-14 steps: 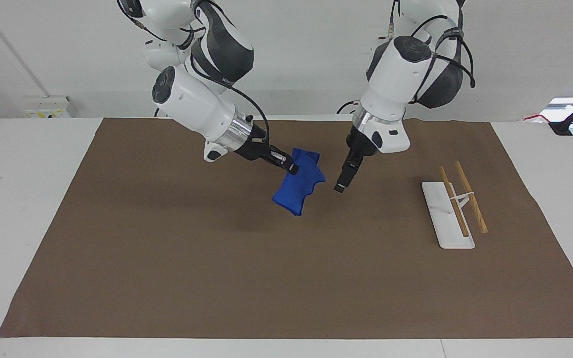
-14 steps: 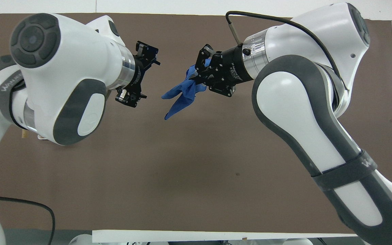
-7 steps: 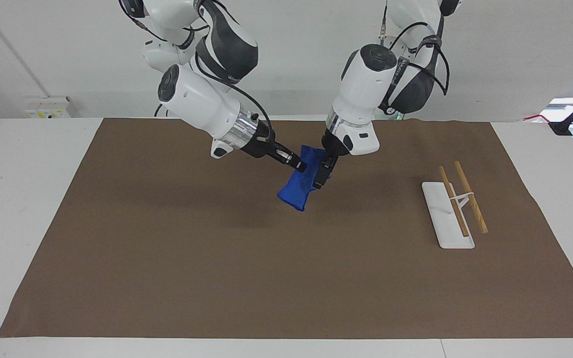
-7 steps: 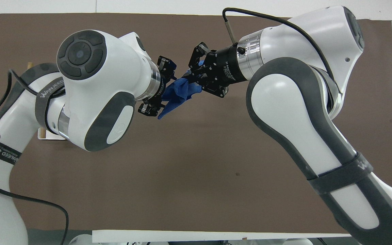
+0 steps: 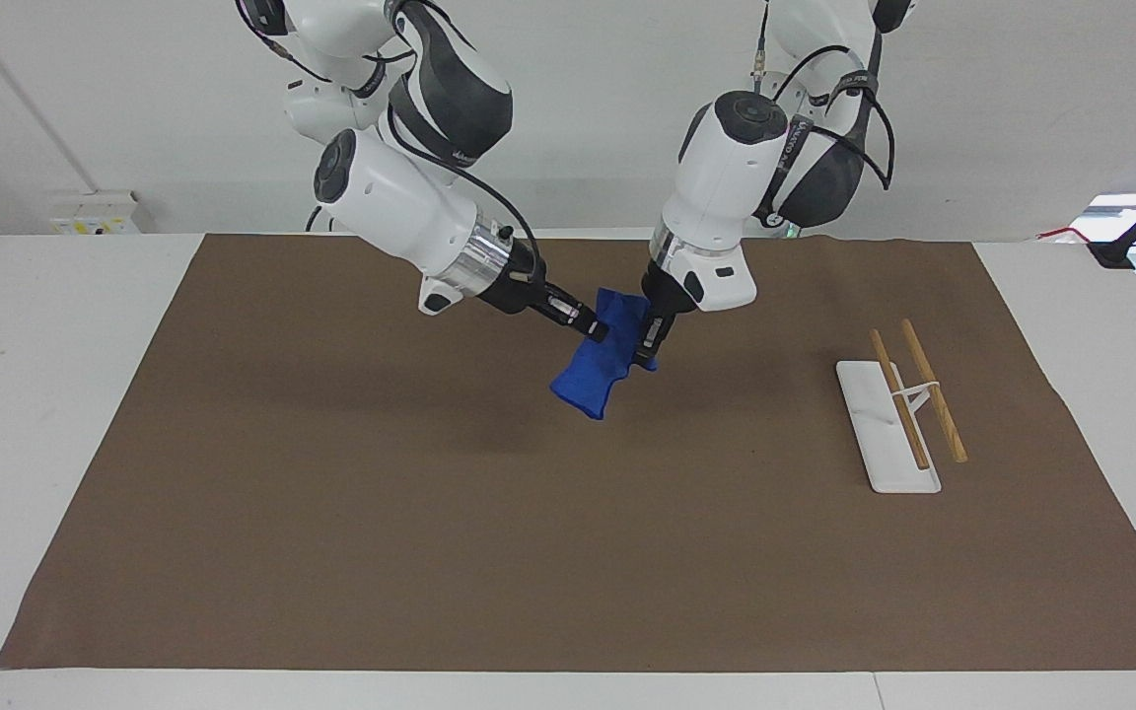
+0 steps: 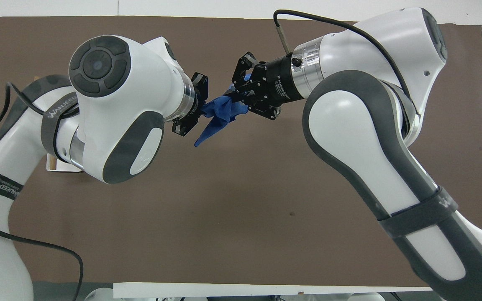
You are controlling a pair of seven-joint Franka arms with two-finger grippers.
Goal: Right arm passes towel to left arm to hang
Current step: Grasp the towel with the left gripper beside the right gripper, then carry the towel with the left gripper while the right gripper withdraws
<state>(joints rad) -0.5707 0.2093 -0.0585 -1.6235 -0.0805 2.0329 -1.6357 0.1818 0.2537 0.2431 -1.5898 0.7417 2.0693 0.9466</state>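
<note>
Now the one blue towel (image 5: 596,367) hangs in the air over the middle of the brown mat (image 5: 331,513), with both sets of jaws clamped on it: the right gripper (image 5: 593,333) at one top edge, the left gripper (image 5: 649,347) at the other. The handover seems halfway, so next the right jaws should let go. One white rack (image 5: 886,434) with two wooden bars waits toward the left arm's end of the worktop.

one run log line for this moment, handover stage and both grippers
stage: handover mid-air | towel: held up over mat | right gripper: shut on towel | left gripper: shut on towel | rack: bare
</note>
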